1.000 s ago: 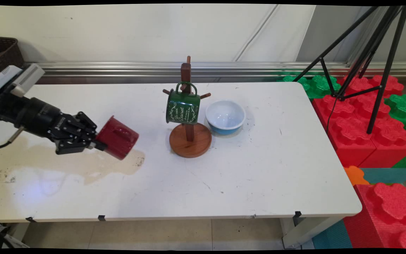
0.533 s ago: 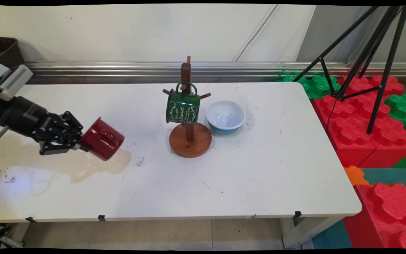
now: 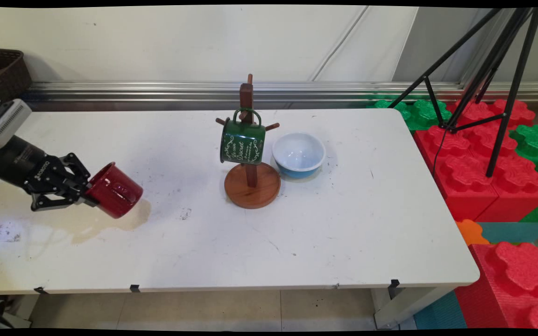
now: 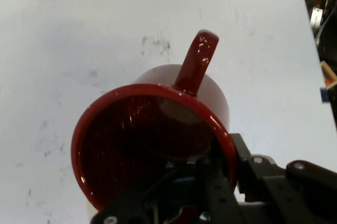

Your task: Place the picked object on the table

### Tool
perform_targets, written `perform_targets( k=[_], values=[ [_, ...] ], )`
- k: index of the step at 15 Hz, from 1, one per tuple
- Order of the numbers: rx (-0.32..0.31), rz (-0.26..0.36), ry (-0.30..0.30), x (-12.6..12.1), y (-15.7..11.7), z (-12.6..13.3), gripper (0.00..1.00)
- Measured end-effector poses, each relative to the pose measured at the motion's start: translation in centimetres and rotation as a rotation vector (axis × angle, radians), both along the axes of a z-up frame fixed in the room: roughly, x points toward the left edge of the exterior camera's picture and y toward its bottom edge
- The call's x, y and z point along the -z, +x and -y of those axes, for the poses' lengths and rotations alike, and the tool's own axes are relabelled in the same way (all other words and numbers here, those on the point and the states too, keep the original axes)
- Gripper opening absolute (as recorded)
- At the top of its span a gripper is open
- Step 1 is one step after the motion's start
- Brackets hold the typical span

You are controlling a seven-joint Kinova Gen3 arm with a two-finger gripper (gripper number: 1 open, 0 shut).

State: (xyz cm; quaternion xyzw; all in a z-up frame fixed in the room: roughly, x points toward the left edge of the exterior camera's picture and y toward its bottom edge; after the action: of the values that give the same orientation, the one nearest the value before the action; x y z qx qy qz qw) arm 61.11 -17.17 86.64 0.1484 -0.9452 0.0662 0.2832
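Observation:
My gripper (image 3: pixel 88 196) is shut on the rim of a dark red mug (image 3: pixel 114 190), held tilted on its side just above the left part of the white table (image 3: pixel 343 242). In the hand view the red mug (image 4: pixel 152 134) fills the middle, its mouth facing the camera and its handle (image 4: pixel 196 60) pointing up, with one finger inside the rim and one outside near the gripper (image 4: pixel 224 168). Well to the right stands a wooden mug tree (image 3: pixel 251 179) with a green mug (image 3: pixel 243 141) hanging on a peg.
A light blue bowl (image 3: pixel 298 154) sits right of the mug tree. A brown basket (image 3: pixel 3 70) stands at the back left. A black tripod (image 3: pixel 493 70) and red and green foam blocks (image 3: pixel 484 163) lie beyond the table's right edge.
The gripper has carried the red mug leftwards, away from the mug tree, and a little lower toward the table. The mug tree, green mug and bowl have not moved.

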Motion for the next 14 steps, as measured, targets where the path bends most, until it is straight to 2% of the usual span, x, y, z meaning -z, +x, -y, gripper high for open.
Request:
perform_targets(
  k=[5, 14],
  values=[
    [0.018, 0.067, -0.008, 0.6, 0.4, -0.4, 0.0],
    [0.118, 0.171, -0.062, 2.1, -0.7, -0.2, 0.0]
  ],
)
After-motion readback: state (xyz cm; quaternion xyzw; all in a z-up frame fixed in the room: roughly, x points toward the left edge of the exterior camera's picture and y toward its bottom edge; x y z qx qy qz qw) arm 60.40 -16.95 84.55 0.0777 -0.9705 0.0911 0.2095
